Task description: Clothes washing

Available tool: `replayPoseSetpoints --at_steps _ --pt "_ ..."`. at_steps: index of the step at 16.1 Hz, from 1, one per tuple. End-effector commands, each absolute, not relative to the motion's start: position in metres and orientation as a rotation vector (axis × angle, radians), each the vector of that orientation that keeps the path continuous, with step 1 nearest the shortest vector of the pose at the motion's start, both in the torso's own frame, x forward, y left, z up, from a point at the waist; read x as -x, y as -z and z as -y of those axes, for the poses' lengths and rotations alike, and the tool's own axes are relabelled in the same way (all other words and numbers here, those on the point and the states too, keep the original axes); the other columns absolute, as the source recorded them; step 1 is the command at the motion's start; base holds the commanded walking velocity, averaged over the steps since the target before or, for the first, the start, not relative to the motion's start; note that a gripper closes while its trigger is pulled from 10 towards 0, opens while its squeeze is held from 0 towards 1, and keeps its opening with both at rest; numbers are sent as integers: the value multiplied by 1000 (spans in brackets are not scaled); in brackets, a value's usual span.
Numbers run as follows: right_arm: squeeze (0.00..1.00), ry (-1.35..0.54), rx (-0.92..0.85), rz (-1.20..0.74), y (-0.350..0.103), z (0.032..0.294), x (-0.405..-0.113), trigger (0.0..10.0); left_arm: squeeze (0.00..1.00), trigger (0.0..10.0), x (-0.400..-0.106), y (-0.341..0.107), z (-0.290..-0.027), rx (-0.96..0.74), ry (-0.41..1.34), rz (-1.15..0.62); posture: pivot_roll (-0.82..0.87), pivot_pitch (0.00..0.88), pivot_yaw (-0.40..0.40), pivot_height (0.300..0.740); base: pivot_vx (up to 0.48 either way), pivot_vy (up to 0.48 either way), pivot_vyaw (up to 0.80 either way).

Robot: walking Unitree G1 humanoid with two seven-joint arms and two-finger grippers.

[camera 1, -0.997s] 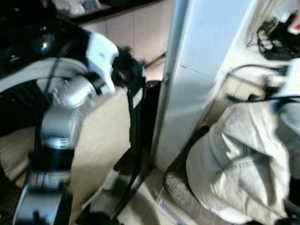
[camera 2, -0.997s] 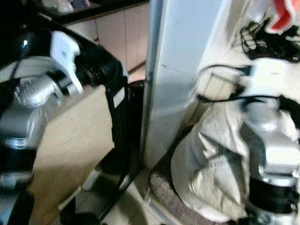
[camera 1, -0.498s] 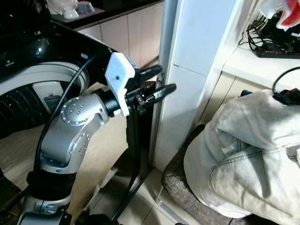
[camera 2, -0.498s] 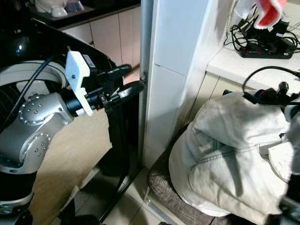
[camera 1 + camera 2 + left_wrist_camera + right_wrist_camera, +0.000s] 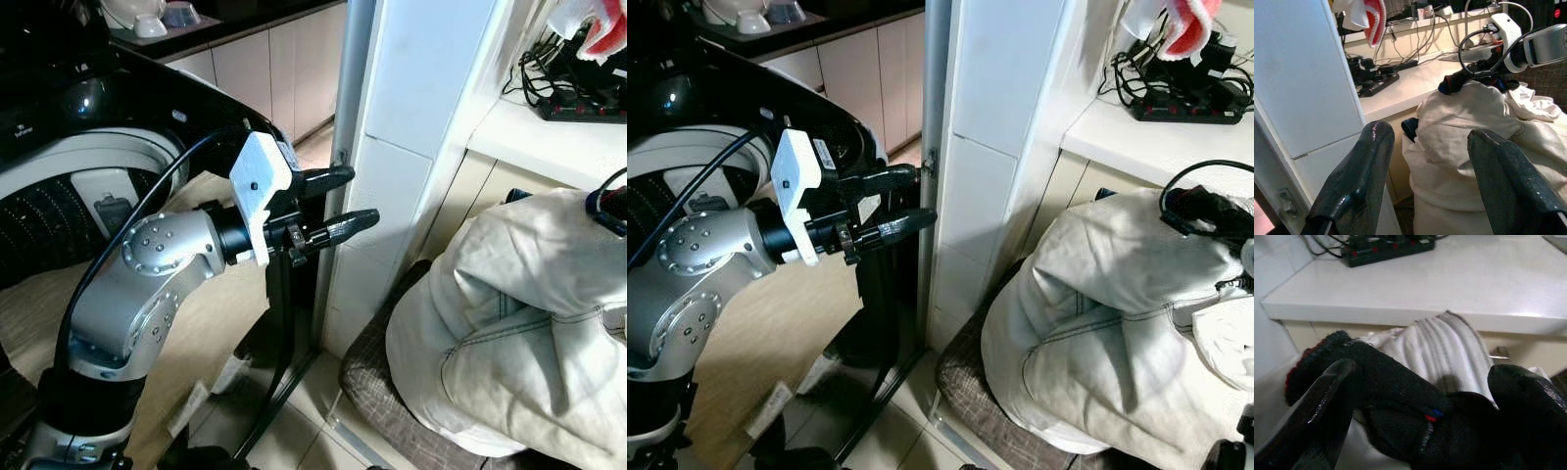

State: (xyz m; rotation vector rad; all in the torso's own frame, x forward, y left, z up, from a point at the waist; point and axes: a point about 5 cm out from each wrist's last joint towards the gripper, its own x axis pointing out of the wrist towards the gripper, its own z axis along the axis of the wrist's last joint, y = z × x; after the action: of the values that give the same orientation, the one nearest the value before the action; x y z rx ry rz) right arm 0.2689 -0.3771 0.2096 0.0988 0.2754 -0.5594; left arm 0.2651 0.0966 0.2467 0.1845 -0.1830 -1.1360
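Observation:
A heap of pale beige clothes lies on a grey woven stool at the right. My left gripper is open and empty, held in the air in front of the white pillar, left of the heap. Beyond its fingers the left wrist view shows the same heap. My right gripper is at the heap's top, open around a black garment with a red edge. That black garment shows over the heap's upper right. The washing machine, black with a white drum rim, stands at the left.
A white counter behind the heap carries a power strip and tangled cables. A red and white cloth hangs above it. Cabinets run behind the washer. Tiled floor shows between the washer and the stool.
The blurred picture has steadied as the camera settled. My left gripper has swung out, open, toward the pillar and a little lower. My right arm has dropped mostly out of the eye views' right side.

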Motion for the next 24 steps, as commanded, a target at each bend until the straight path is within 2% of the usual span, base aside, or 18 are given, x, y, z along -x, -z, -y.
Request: replayPoseSetpoints --at_steps 1,5,6,8,9,10,11,20,24 --pt "0 626 -143 -273 -208 383 -265 10000 0 10000 -261 -250 -95 -193 1172 183 -30 17 -32 740 0 0 0" --pt "0 646 -204 -340 -192 383 -261 10000 0 10000 -257 -250 -93 -210 1205 170 -26 20 -34 740 0 0 0" --pt "0 611 -295 -359 -185 378 -260 10000 0 10000 -252 -251 -92 -197 1243 163 -26 19 -33 740 0 0 0" --pt "0 596 -346 -362 -182 374 -260 10000 0 10000 -251 -252 -92 -198 1249 166 -26 18 -32 740 0 0 0" --pt "0 590 -373 -355 -181 373 -261 8510 0 10000 -251 -253 -92 -203 1250 169 -27 20 -31 740 0 0 0" --pt "0 587 -395 -349 -181 373 -261 2745 0 10000 -252 -253 -92 -206 1248 171 -26 18 -32 740 0 0 0" --pt "0 588 -413 -342 -181 374 -261 0 0 10000 -252 -253 -92 -207 1247 173 -26 20 -31 740 0 0 0" --pt "0 595 -432 -314 -186 375 -262 0 0 10000 -254 -256 -93 -206 1230 179 -22 22 -36 740 0 0 0" --pt "0 592 -438 -303 -189 375 -262 0 0 10000 -248 -255 -91 -176 1289 163 -25 17 -34 740 0 0 0"
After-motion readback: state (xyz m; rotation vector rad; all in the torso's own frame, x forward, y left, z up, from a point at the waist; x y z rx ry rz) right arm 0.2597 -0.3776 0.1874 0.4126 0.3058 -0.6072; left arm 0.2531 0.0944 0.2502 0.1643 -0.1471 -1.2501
